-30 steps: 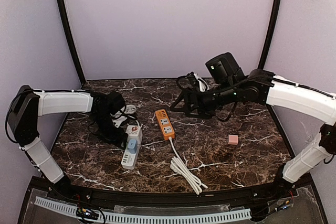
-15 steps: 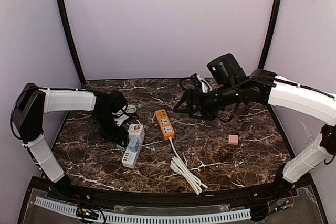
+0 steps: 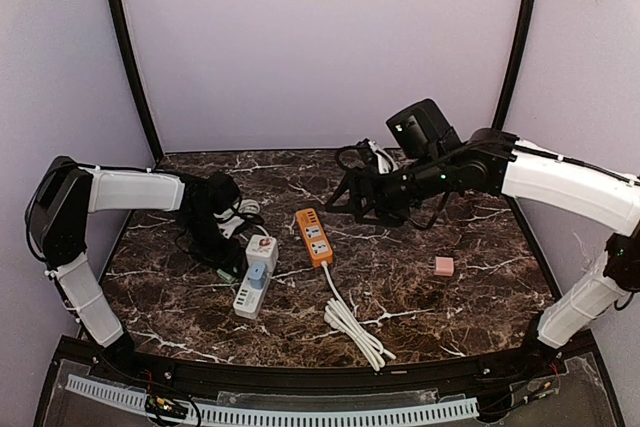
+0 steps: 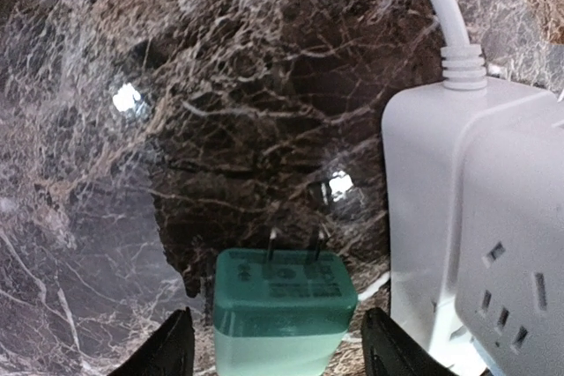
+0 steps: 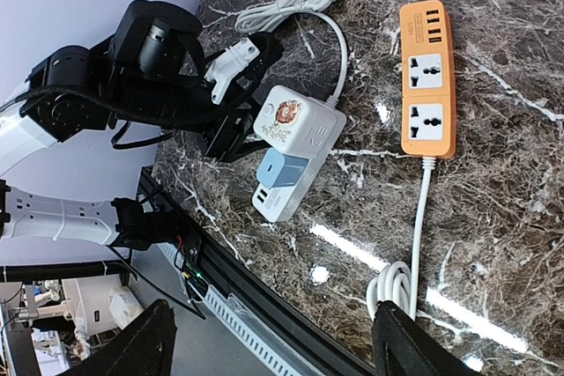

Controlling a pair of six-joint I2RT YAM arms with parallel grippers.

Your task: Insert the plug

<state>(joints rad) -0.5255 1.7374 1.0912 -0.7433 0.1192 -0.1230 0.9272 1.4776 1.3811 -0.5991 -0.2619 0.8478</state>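
A green two-prong plug lies on the marble table, prongs pointing away, between my left gripper's open fingers; I cannot tell if they touch it. A white power strip lies just right of it. In the top view my left gripper points down beside that strip, which carries a blue plug and a white adapter. My right gripper is open and empty, hovering behind the orange power strip.
The orange strip's white cord lies coiled near the front. A small pink block sits to the right. Loose white cables lie at the back. The right wrist view shows the table's front edge.
My left gripper has shifted a little toward the white strip, and the strip has turned slightly. My right arm shifted right a little and came back.
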